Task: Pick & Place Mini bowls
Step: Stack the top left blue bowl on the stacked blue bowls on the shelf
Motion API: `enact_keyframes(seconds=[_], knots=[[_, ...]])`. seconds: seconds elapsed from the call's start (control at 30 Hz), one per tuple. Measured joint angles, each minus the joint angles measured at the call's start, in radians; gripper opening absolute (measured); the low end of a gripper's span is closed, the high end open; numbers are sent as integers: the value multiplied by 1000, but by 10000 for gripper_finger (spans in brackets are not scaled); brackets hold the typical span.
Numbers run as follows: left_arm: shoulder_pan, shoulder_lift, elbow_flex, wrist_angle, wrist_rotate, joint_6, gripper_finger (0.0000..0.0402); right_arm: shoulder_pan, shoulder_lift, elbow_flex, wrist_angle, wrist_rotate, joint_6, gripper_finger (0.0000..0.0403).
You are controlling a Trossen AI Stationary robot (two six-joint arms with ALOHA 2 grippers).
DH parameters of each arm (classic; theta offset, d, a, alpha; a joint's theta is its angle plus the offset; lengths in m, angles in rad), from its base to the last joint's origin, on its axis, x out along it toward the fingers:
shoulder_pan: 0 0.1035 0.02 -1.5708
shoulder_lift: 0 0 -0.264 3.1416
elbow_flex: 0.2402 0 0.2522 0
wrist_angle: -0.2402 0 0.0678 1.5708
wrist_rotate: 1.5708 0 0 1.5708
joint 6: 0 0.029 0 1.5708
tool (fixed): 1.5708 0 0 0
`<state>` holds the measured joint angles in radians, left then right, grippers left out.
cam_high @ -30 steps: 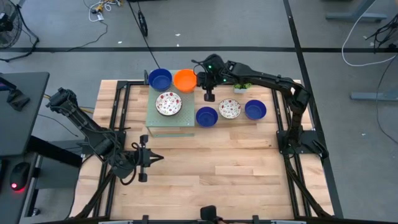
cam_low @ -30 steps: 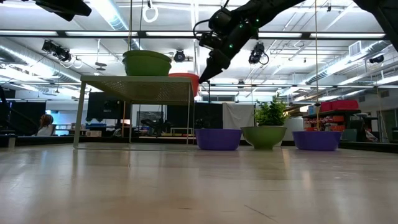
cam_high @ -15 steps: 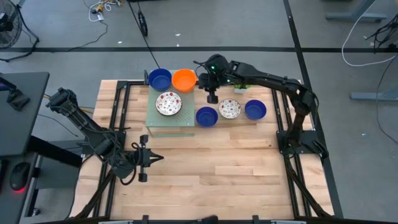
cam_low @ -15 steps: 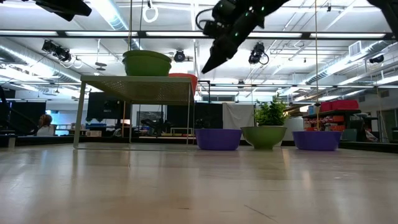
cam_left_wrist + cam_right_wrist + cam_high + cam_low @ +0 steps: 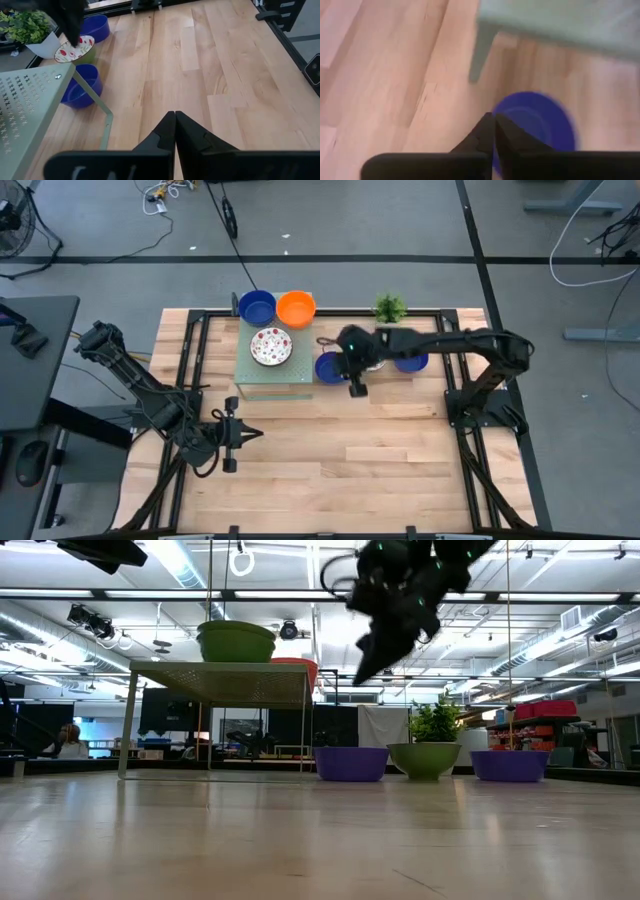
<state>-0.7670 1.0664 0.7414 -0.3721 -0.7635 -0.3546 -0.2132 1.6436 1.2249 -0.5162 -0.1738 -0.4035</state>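
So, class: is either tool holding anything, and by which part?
Nothing is held. The left tool is shut and empty over bare table; the right tool is shut and empty above a blue bowl.

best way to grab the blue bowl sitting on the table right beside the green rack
Take the blue bowl by its rim, coming straight down, one finger inside and one outside. It sits upright and open on the table, so the thin rim is the only easy edge. Choose the rim section facing away from the green rack, whose leg stands close. The right tool already hovers nearby, shut.
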Motion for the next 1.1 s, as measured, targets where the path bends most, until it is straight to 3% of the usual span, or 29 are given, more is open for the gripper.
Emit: enact_keyframes(seconds=[0.27, 0.43, 1.1], knots=[[23, 0, 0, 0, -2, 2, 14, 12, 19, -216, 288, 17, -1, 122], [51, 0, 0, 1, -2, 2, 14, 11, 21, -242, 311, 36, -25, 163], [70, 0, 0, 3, 1, 9, 14, -1, 96, -246, 340, 88, -70, 103]])
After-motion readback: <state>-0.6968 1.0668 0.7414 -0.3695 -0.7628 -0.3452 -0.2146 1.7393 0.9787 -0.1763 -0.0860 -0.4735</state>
